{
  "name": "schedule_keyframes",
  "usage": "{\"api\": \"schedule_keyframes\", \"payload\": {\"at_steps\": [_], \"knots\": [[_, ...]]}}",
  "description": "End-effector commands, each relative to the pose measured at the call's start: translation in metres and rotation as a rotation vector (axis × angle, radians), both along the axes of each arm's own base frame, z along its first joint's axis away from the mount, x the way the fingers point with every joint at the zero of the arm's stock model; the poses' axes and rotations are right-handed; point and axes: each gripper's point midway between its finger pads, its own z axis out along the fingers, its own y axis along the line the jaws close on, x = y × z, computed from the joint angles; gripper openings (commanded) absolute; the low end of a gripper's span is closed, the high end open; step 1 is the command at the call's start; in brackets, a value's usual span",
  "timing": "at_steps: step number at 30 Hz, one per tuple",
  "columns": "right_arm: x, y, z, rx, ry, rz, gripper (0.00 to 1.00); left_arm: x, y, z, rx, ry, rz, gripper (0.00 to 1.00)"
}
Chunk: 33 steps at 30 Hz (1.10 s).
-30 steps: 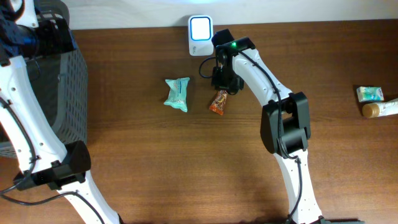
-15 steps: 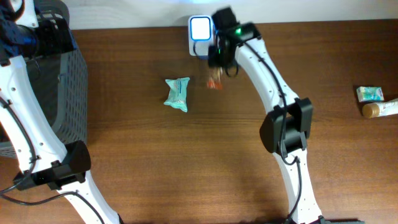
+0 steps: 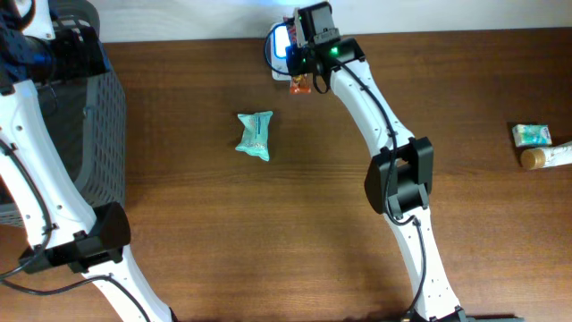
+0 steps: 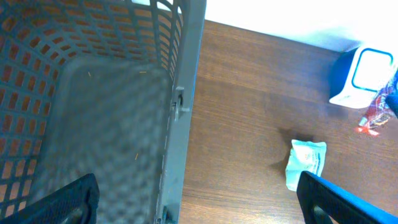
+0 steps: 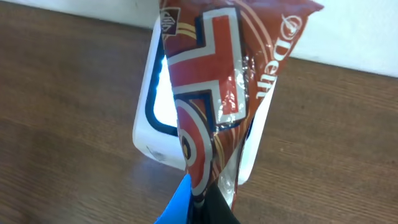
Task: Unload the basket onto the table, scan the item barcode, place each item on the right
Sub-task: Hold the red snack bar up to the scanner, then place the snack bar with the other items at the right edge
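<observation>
**Layout, left to right.** The basket (image 3: 89, 134) sits at the table's (image 3: 268, 233) left edge. The left gripper (image 4: 198, 186) hovers over it with fingers spread wide and nothing between them. The teal pack (image 3: 255, 135) lies flat mid-table, well apart from the work. The scanner (image 3: 284, 40) stands at the far edge with its window lit. The right gripper (image 5: 199, 208) has its fingers pressed together around the middle of the snack (image 5: 224, 93). That puts the snack in the air directly before the scanner window. Whether it touches the scanner cannot be told. Two small items (image 3: 539, 148) lie at the far right and play no part.

**Risks.**
- A failed read is the likeliest fault. The printed front with the red cross motif and lettering faces the wrist camera. The side toward the window is hidden, so the barcode's position is unconfirmed. If the code is on the visible face, a turn of the wrist will be needed.
- The grip pinches the snack's glossy body around its middle. A quick rotation could let the snack slip or swing.
- The film is creased and shiny, and glare or a buckled code could defeat the reader.
- The snack is very near the scanner, so any push forward may knock the scanner over.

**Orientation.** The snack's long axis runs across the fingers, with a free end on either side. One free end points away from the gripper across the window and leans slightly right in the wrist view.
</observation>
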Motion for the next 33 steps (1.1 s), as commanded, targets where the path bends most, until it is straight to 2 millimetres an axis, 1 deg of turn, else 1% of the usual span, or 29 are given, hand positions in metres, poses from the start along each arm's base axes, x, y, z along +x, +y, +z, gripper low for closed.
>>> {"api": "schedule_keyframes", "payload": {"at_steps": [1,2,3,4,5,6,7,8,9,10,12,13,14,15,16,17,19,20,21,22,23,25,26,27,28,29,30,31,33], "knots": [[0.005,-0.004,0.046,0.028,-0.082,-0.018,0.04,-0.007,0.001,0.011,0.009,-0.025,0.012,0.99],[0.008,-0.017,0.068,0.035,-0.11,-0.07,0.04,-0.007,0.001,0.011,0.009,-0.025,0.012,0.99],[0.009,-0.038,0.085,0.021,-0.13,-0.156,0.04,-0.007,0.001,0.011,0.009,-0.025,0.012,0.99],[0.008,-0.067,0.099,-0.007,-0.138,-0.275,0.04,-0.007,0.001,0.011,0.009,-0.025,0.012,0.99],[0.004,-0.099,0.108,-0.033,-0.131,-0.403,0.04,-0.007,0.001,0.011,0.009,-0.025,0.012,0.99],[-0.002,-0.13,0.109,-0.051,-0.11,-0.52,0.04,-0.007,0.001,0.011,0.009,-0.025,0.012,0.99],[-0.01,-0.16,0.105,-0.074,-0.076,-0.628,0.04,-0.007,0.001,0.011,0.009,-0.025,0.012,0.99],[-0.024,-0.207,0.093,-0.12,-0.009,-0.753,0.04,-0.007,0.001,0.011,0.009,-0.025,0.012,0.99],[-0.038,-0.246,0.08,-0.156,0.064,-0.835,0.04,-0.007,0.001,0.011,0.009,-0.025,0.012,0.99],[-0.051,-0.278,0.067,-0.183,0.132,-0.889,0.04,-0.007,0.001,0.011,0.009,-0.025,0.012,0.99],[-0.074,-0.332,0.05,-0.221,0.229,-0.975,0.04,-0.007,0.001,0.011,0.009,-0.025,0.012,0.99],[-0.09,-0.369,0.04,-0.235,0.284,-1.039,0.04,-0.007,0.001,0.011,0.009,-0.025,0.012,0.99],[-0.103,-0.395,0.034,-0.24,0.32,-1.085,0.04,-0.007,0.001,0.011,0.009,-0.025,0.012,0.99],[-0.111,-0.412,0.029,-0.243,0.343,-1.115,0.04,-0.007,0.001,0.011,0.009,-0.025,0.012,0.99],[-0.125,-0.437,0.022,-0.243,0.38,-1.162,0.04,-0.007,0.001,0.011,0.009,-0.025,0.012,0.99],[-0.135,-0.452,0.015,-0.234,0.407,-1.19,0.06,-0.007,0.001,0.011,0.009,-0.025,0.012,0.99],[-0.148,-0.47,0.002,-0.197,0.456,-1.217,0.35,-0.007,0.001,0.011,0.009,-0.025,0.012,0.99],[-0.155,-0.476,-0.005,-0.172,0.491,-1.204,0.62,-0.007,0.001,0.011,0.009,-0.025,0.012,0.99],[-0.157,-0.475,-0.011,-0.135,0.519,-1.167,0.77,-0.007,0.001,0.011,0.009,-0.025,0.012,0.99],[-0.156,-0.471,-0.015,-0.101,0.537,-1.124,0.86,-0.007,0.001,0.011,0.009,-0.025,0.012,0.99],[-0.15,-0.459,-0.018,-0.056,0.549,-1.036,0.89,-0.007,0.001,0.011,0.009,-0.025,0.012,0.99],[-0.13,-0.414,-0.019,0.066,0.557,-0.797,0.91,-0.007,0.001,0.011,0.009,-0.025,0.012,0.99],[-0.121,-0.387,-0.017,0.128,0.554,-0.68,0.91,-0.007,0.001,0.011,0.009,-0.025,0.012,0.99],[-0.112,-0.351,-0.013,0.2,0.551,-0.551,0.91,-0.007,0.001,0.011,0.009,-0.025,0.012,0.99],[-0.106,-0.323,-0.009,0.258,0.551,-0.469,0.91,-0.007,0.001,0.011,0.009,-0.025,0.012,0.99],[-0.101,-0.275,-0.001,0.351,0.562,-0.345,0.91,-0.007,0.001,0.011,0.009,-0.025,0.012,0.99],[-0.101,-0.234,0.005,0.406,0.581,-0.254,0.89,-0.007,0.001,0.011,0.009,-0.025,0.012,0.99],[-0.101,-0.21,0.008,0.42,0.589,-0.203,0.88,-0.007,0.001,0.011,0.009,-0.025,0.012,0.99],[-0.101,-0.154,0.007,0.384,0.583,-0.097,0.86,-0.007,0.001,0.011,0.009,-0.025,0.012,0.99]]}}
